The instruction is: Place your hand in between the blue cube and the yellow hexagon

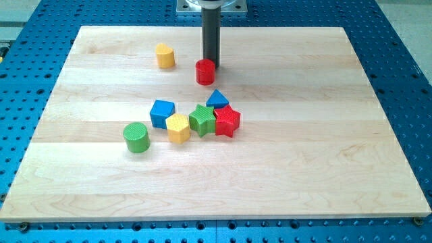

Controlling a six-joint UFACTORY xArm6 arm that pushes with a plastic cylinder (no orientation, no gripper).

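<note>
The blue cube (pixel 162 113) sits left of the board's middle. The yellow hexagon (pixel 178 127) touches it at its lower right. My tip (pixel 212 65) is well above them toward the view's top, just behind and right of a red cylinder (pixel 205 71), close to or touching it. The tip is far from the cube and the hexagon.
A green star-like block (pixel 202 120), a red star-like block (pixel 227 121) and a blue triangular block (pixel 217 99) cluster right of the hexagon. A green cylinder (pixel 136 138) stands at lower left. A second yellow block (pixel 165 56) lies at top left. The wooden board (pixel 304 169) rests on a blue perforated table (pixel 405 40).
</note>
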